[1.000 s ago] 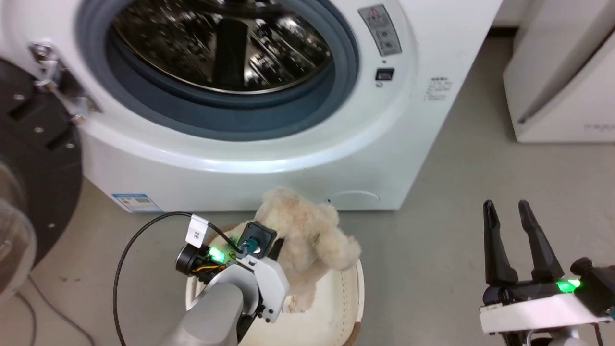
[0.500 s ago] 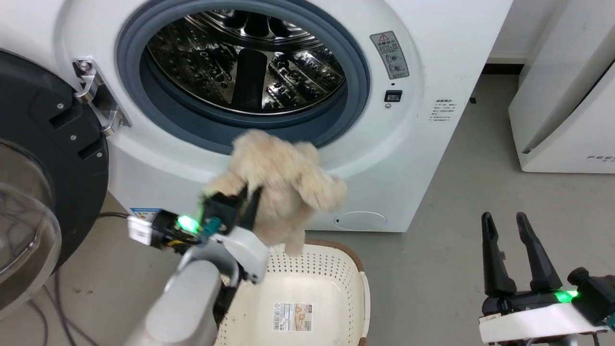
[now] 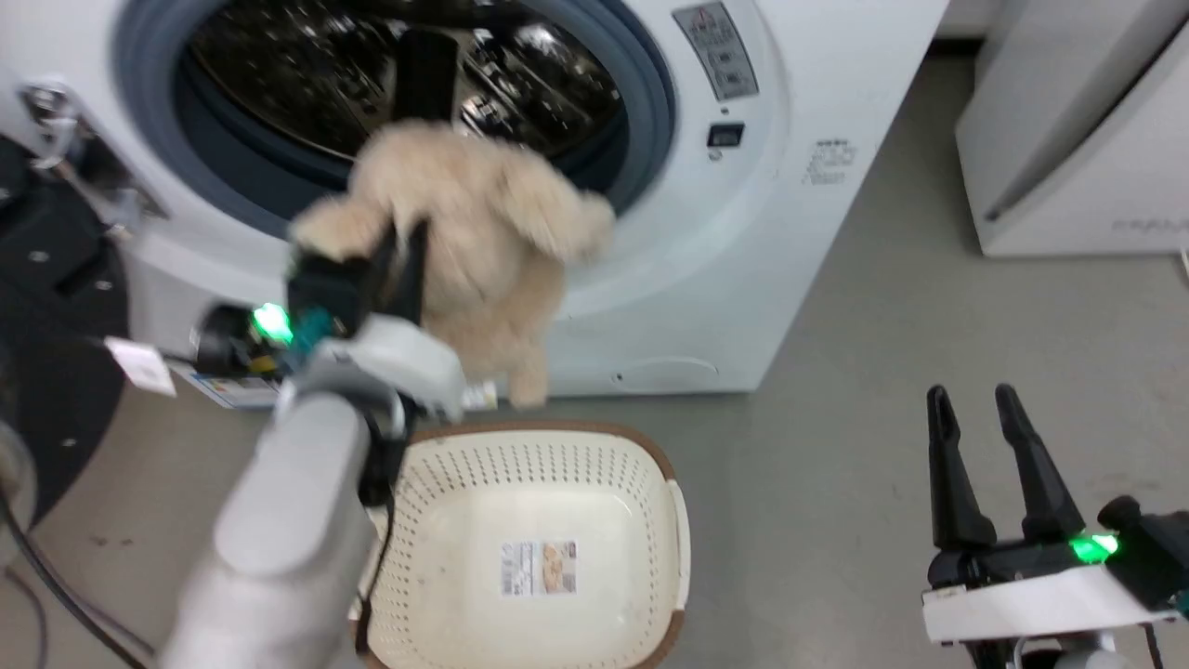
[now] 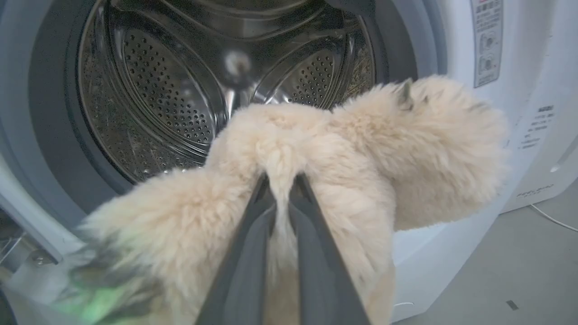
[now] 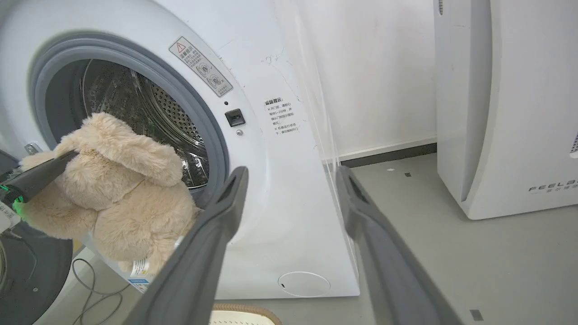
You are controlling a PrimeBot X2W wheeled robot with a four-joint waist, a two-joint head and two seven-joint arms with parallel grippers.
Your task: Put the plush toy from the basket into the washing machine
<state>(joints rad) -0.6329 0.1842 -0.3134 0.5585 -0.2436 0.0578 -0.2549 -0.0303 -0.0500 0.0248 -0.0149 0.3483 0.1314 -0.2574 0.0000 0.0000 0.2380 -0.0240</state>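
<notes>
Plush toy (image 3: 483,214) hangs pinched in the left claw (image 4: 282,180) at the washing machine (image 3: 725,279) port (out of the basket (image 3: 557,429), drop-in pending).

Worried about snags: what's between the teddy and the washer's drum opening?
Nothing: in the left wrist view the plush toy, pinched by the left gripper, hangs before the washing machine, its open port unobstructed.

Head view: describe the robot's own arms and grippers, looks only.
The left gripper and right gripper each have two long, dark, tapering fingers on a white wrist housing with a green light. The left forearm is a pale grey tube, with a black cable and a white tag by its wrist.
</notes>
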